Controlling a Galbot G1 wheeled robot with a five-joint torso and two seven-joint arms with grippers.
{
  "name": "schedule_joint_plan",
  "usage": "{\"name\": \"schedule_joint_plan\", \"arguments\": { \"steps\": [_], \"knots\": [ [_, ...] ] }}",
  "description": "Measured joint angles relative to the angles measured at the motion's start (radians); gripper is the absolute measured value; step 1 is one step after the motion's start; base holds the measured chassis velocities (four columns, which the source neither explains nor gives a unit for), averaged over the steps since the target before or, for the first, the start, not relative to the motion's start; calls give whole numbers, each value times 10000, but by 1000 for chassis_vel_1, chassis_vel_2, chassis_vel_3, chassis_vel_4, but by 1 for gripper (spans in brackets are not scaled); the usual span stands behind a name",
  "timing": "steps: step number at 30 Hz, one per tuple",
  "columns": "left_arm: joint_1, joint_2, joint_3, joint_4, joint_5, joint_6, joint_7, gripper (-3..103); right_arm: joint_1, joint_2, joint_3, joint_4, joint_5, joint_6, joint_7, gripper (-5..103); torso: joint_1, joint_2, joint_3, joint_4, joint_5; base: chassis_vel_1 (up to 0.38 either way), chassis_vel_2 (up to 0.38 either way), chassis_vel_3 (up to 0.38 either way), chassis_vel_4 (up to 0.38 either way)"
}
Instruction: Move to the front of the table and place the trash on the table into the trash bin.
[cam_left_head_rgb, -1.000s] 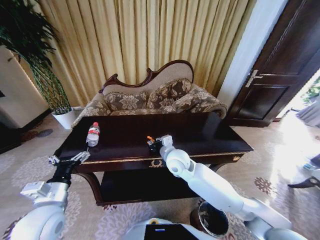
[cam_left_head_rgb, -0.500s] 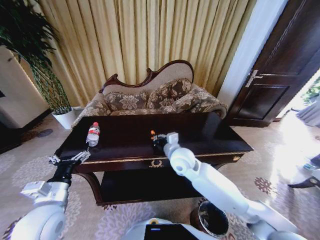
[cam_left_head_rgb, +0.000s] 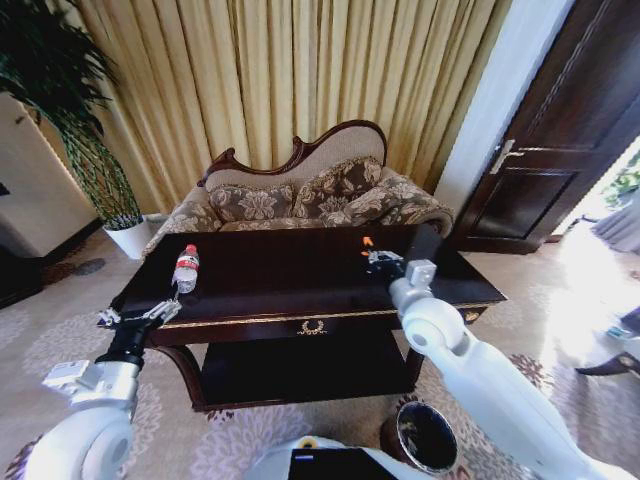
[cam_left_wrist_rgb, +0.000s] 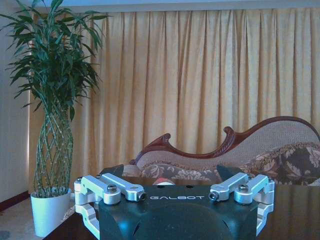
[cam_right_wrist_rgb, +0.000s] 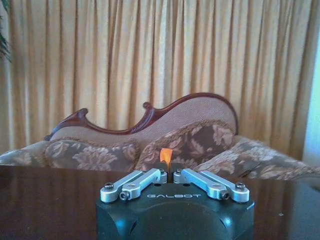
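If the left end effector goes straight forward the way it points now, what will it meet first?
Probably the clear plastic bottle lying on the table. The open left end effector hovers at the table's front left edge, and the bottle's red cap shows between its fingers. Depth is unclear.

1. Table (cam_left_head_rgb: 260, 290) — dark glossy wood, gold trim, gold emblem on the front.
2. Bottle (cam_left_head_rgb: 186, 268) — clear, red cap and red label.
3. Scrap (cam_right_wrist_rgb: 165, 155) — orange.
4. Sofa (cam_left_head_rgb: 310, 200) — brown and beige floral pattern, dark red-brown frame.
5. Curtains (cam_left_head_rgb: 280, 80) — golden yellow.
6. Trash bin (cam_left_head_rgb: 423, 441) — brown, black interior.
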Motion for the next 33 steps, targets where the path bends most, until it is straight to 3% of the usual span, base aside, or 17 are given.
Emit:
{"name": "schedule_joint_plan", "arguments": {
  "steps": [12, 22, 33],
  "knots": [
    [-149, 66, -52, 160, -75, -20, 34, 100, -486, 186, 55, 403, -118, -4, 236, 2, 2, -1, 2, 1, -1, 29, -33, -40, 33],
    [-116, 102, -90, 72, -131, -34, 35, 100, -667, 245, 111, 426, -204, 74, 221, 2, -2, 0, 1, 0, -1, 205, -201, -209, 202],
    [-87, 102, -105, 42, -158, -50, 31, 100, -1444, 324, 441, -371, -493, 188, -210, 2, -8, 3, -1, 0, -3, 111, -124, -130, 105]
  ]
}}
